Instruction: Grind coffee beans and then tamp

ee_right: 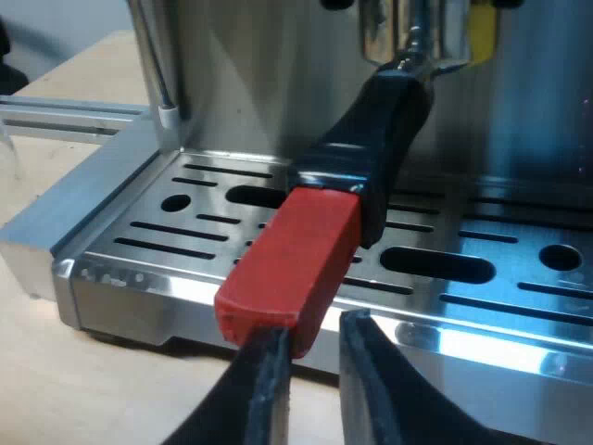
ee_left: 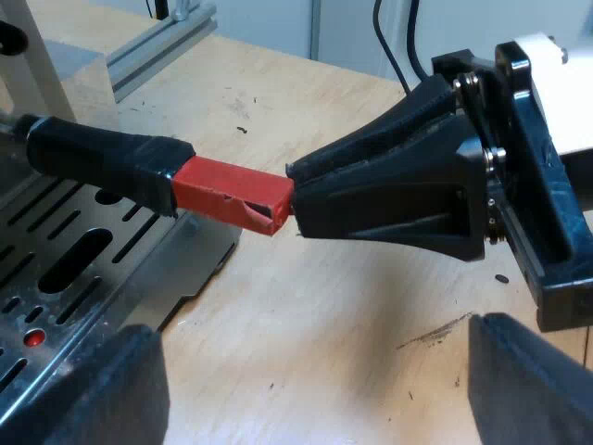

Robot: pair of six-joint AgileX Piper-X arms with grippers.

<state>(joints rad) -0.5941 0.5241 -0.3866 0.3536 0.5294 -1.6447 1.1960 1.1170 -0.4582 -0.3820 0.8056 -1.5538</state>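
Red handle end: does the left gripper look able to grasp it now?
Probably not: the right gripper sits at the red end, blocking its tip. The open left gripper has a free way only to the dark handle.

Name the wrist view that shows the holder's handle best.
Right wrist view: the handle runs whole from its red end, at the right gripper, up into the machine. Left wrist view gives part of it side-on, over the drip tray.

A pale wooden table point(ee_left: 315, 315), scuffed with small dark marks, carried the espresso machine point(ee_right: 139, 292), whose slotted steel base sat flat on the wood. Just beside the machine an aluminium profile point(ee_right: 56, 111) lay along the tabletop
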